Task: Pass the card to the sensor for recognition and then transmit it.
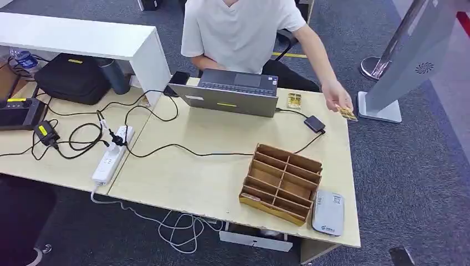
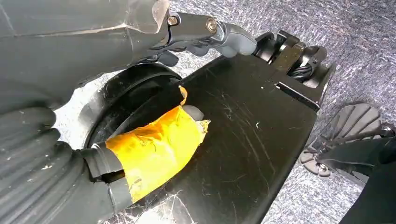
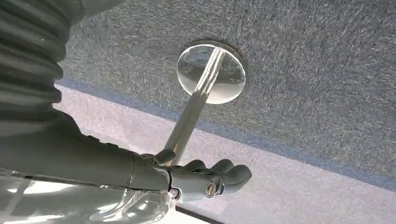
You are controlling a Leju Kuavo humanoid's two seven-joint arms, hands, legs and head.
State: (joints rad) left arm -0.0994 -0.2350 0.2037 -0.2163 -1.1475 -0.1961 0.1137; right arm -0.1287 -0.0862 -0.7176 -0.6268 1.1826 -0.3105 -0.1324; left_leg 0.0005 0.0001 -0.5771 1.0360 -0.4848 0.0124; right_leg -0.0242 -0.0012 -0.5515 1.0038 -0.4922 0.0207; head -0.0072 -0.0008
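Across the table sits a person in a white shirt, holding a small gold card (image 1: 347, 113) over the far right corner. A second gold card (image 1: 294, 100) lies flat beside the laptop. On its cable near them sits a small black sensor box (image 1: 314, 123). My left hand (image 2: 196, 35) hangs low over the carpet, fingers relaxed and holding nothing. My right hand (image 3: 205, 179) also hangs over the carpet, with loosely bent fingers and nothing in them.
A wooden compartment box (image 1: 282, 182) and a grey flat device (image 1: 327, 213) stand at the near right of the table (image 1: 188, 177). A laptop (image 1: 235, 91), power strip (image 1: 111, 155) and cables lie further left. A chrome post base (image 3: 211, 72) stands on the carpet near my right hand.
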